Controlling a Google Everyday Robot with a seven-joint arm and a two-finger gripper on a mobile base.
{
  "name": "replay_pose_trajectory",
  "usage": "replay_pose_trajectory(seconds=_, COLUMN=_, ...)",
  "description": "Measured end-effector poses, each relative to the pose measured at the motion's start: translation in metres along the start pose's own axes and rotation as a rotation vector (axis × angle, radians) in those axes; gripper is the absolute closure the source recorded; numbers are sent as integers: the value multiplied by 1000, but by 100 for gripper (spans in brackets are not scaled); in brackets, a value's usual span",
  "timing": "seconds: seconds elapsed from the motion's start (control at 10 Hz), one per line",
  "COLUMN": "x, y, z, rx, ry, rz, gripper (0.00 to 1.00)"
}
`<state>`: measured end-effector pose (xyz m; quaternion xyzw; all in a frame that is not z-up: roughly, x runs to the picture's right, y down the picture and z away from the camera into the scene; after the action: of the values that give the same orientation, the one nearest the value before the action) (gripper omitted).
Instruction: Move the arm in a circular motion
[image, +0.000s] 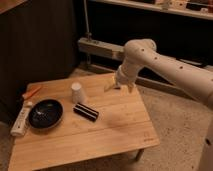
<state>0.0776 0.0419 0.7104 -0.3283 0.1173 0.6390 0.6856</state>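
The large white arm (165, 67) of thick tubular segments with small dark holes reaches in from the right, its rounded elbow (137, 50) high above the table's far right side. The pale tapered gripper (114, 85) points down and left, hovering over the far right part of the wooden table (120, 125). It holds nothing that I can see.
On the table stand a white cup (77, 92), a dark rectangular packet (86, 111), a black bowl (45, 113), a white bottle (20, 120) at the left edge and an orange item (31, 92). A dark wall and a metal rail (100, 48) lie behind.
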Motion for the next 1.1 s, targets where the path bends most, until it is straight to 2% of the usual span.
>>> replay_pose_trajectory(seconds=0.1, x=20, y=6, z=2, rx=8, ry=14, rz=-29, gripper=20)
replay_pose_trajectory(seconds=0.2, x=53, y=22, z=4, rx=22, ry=36, rz=-87, gripper=20)
replay_pose_trajectory(seconds=0.5, x=98, y=84, z=13, rx=19, ry=82, rz=-239, gripper=20)
replay_pose_trajectory(seconds=0.7, x=97, y=134, z=18, rx=7, ry=83, rz=-350, gripper=20)
replay_pose_trajectory(seconds=0.8, x=85, y=175, z=16, rx=-4, ry=62, rz=-432, gripper=20)
replay_pose_trajectory(seconds=1.0, x=60, y=221, z=7, rx=-34, ry=12, rz=-521, gripper=20)
replay_pose_trajectory(seconds=1.1, x=35, y=244, z=-1, rx=-48, ry=-28, rz=-557, gripper=20)
